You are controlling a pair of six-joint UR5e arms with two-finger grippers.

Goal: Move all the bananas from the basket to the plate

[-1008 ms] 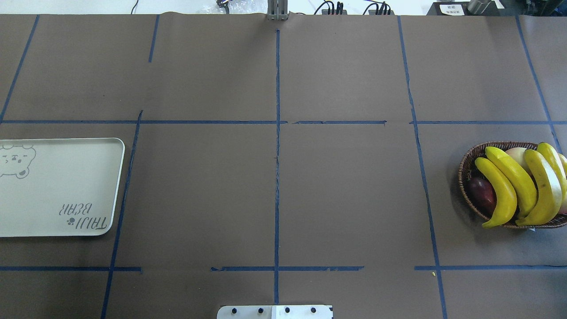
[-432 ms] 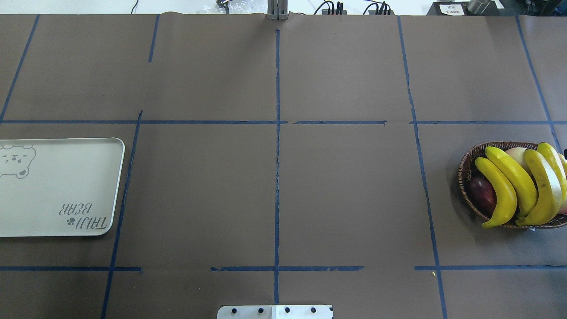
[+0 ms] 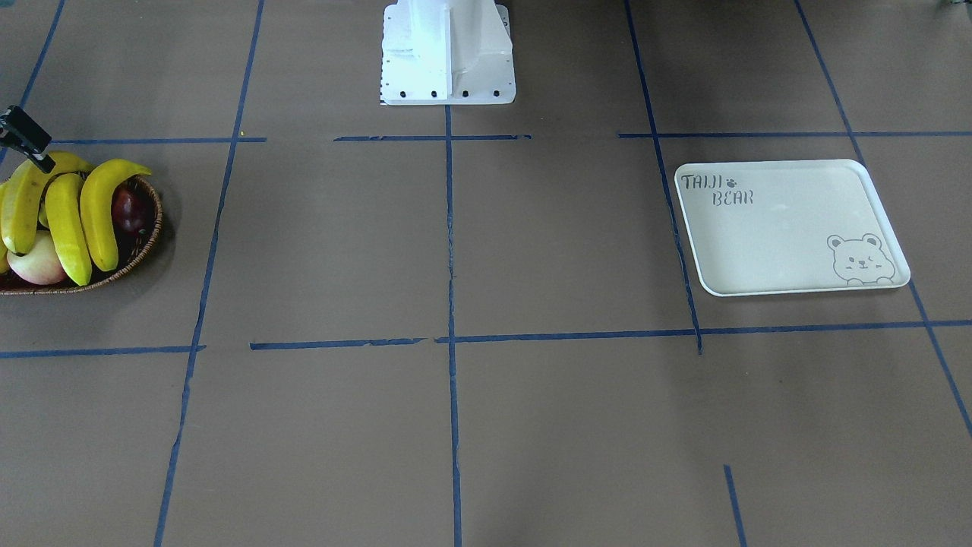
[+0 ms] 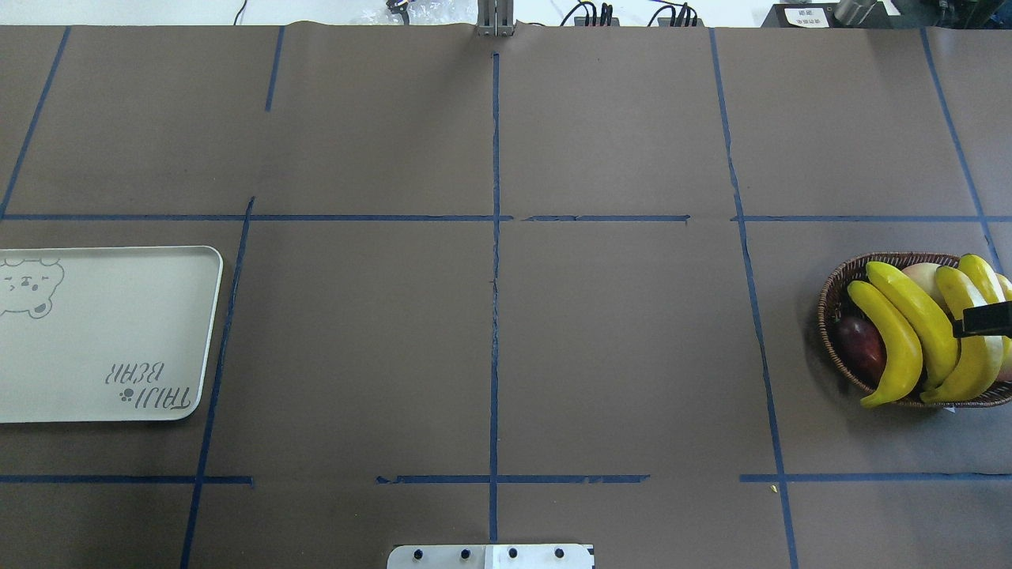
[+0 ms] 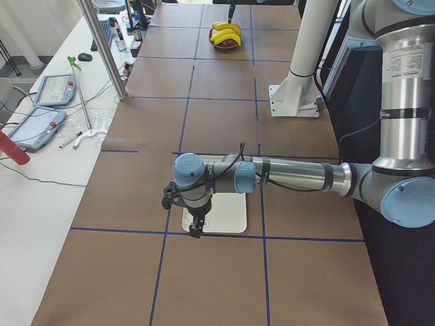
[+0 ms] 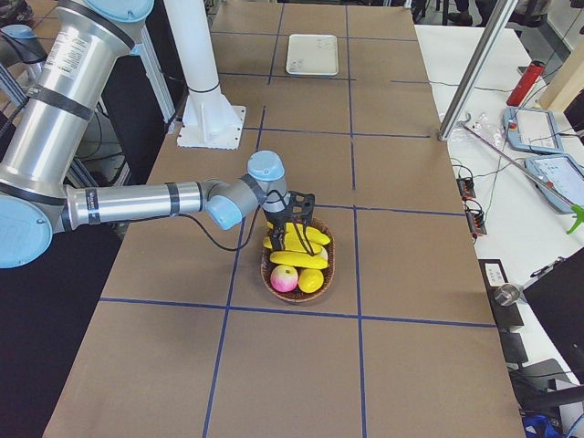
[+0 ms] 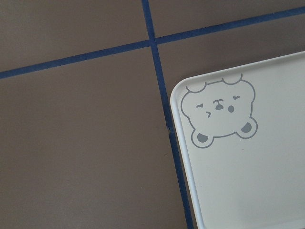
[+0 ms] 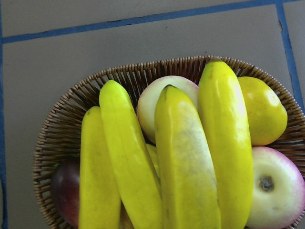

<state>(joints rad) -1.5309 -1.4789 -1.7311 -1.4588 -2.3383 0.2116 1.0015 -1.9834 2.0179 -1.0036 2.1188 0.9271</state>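
Note:
Several yellow bananas (image 8: 181, 162) lie side by side across the brown wicker basket (image 4: 830, 304) at the table's right end. My right gripper (image 6: 292, 216) hangs just above the bananas (image 4: 889, 340), and only one black finger (image 4: 984, 319) of it shows in the overhead view. It is open. The cream plate (image 4: 111, 332) with the bear print sits bare at the left end. My left gripper (image 5: 196, 225) hovers over the plate's (image 5: 231, 219) outer edge, and it is open.
Under the bananas the basket also holds a pale pink apple (image 8: 276, 191), a yellow round fruit (image 8: 262, 109) and a dark red fruit (image 4: 860, 348). The robot's white base (image 3: 446, 53) stands at the table's middle edge. Blue tape lines grid the brown table.
A black finger of my right gripper has come into the overhead view at the right edge, over the bananas. The bananas, basket and plate have not moved.

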